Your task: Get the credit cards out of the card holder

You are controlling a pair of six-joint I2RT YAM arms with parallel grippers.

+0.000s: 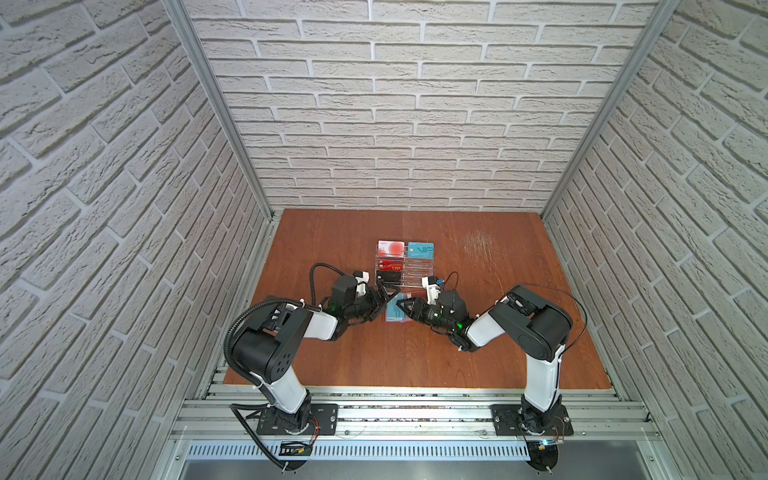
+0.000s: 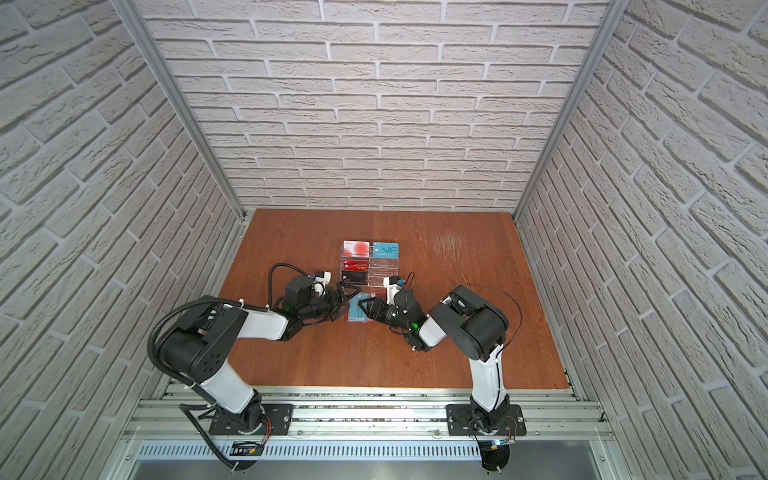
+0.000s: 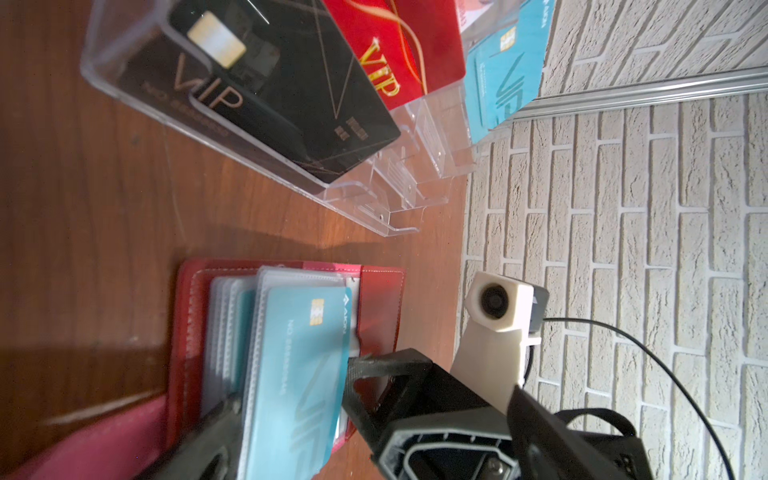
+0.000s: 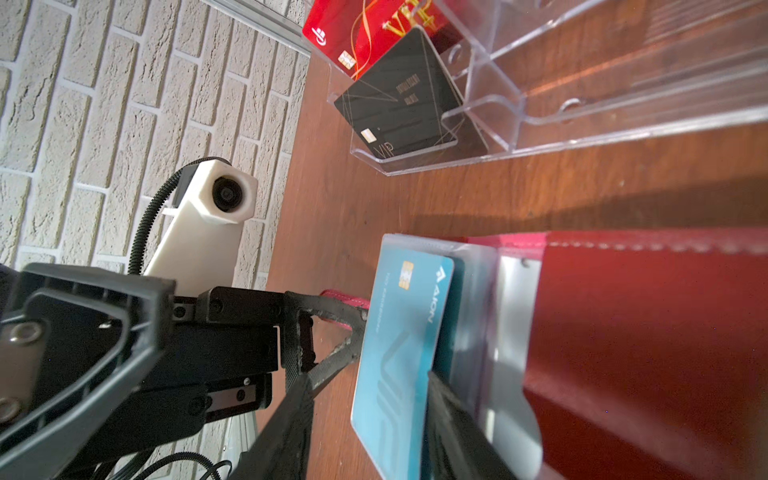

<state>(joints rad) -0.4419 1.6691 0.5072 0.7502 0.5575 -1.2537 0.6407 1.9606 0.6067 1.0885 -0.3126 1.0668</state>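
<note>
The card holder [image 1: 402, 296] [image 3: 378, 299] [image 4: 644, 332], a red booklet wallet, lies open on the table between my two grippers, its clear sleeve pages fanned up. A teal credit card [image 3: 303, 353] [image 4: 399, 345] with pale VIP lettering sits in a sleeve. My right gripper [image 1: 404, 309] [image 4: 374, 399] is open and straddles this card. One finger sits behind the card against the sleeve, and the other stands a small gap off its face. My left gripper [image 1: 385, 305] [image 2: 345, 303] is wide open, with one of its fingers [image 3: 208, 440] resting on the sleeve pages.
A clear acrylic tiered stand [image 1: 409, 274] [image 3: 415, 178] [image 4: 582, 99] stands just behind the wallet. It holds a black VIP card [image 3: 282, 91], a red VIP card [image 3: 395, 50], a teal card and a white one. Both gripper bodies crowd the wallet from either side.
</note>
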